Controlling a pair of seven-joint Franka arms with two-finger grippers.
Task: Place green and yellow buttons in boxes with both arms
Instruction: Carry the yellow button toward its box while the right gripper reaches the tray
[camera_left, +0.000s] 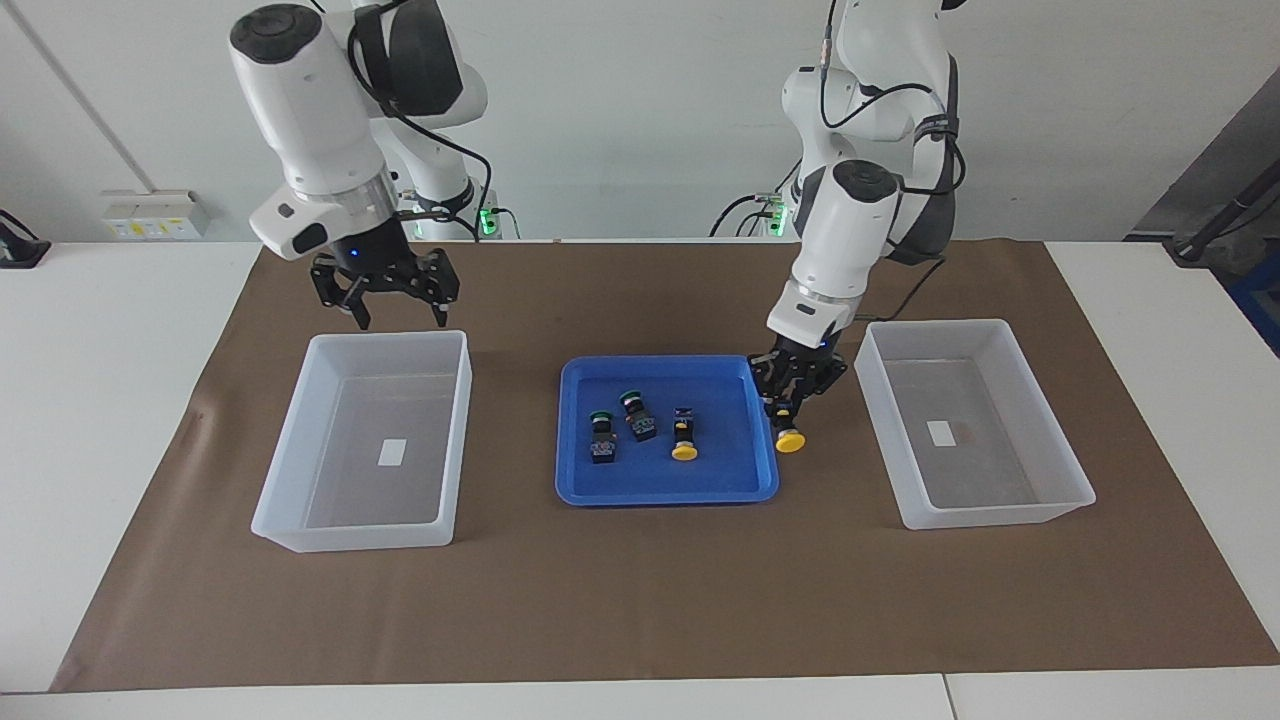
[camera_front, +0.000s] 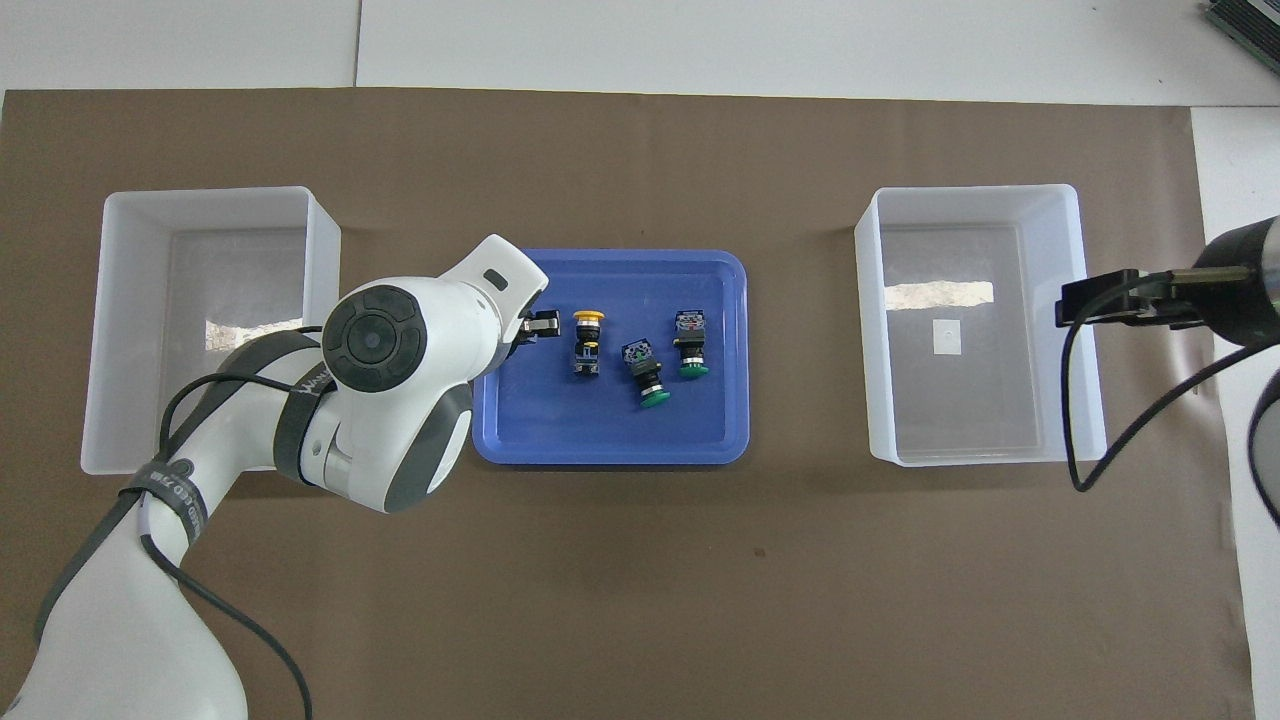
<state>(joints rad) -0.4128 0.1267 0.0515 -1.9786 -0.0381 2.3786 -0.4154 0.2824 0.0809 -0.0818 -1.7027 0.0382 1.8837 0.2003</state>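
In the facing view, the left claw is seen closed on a yellow button, raised over the blue tray's edge toward the left arm's end. The right claw hangs spread and empty over one box; the other box sits toward the left arm's end of the desk.

In the overhead view, another yellow button and two green buttons lie in the tray.

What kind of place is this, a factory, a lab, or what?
Most likely a robotics lab or test bench. Two white arms stand at a table covered with a brown mat, and a blue tray of push-button switches lies between two plastic tubs, a staged sorting setup, not a production line.
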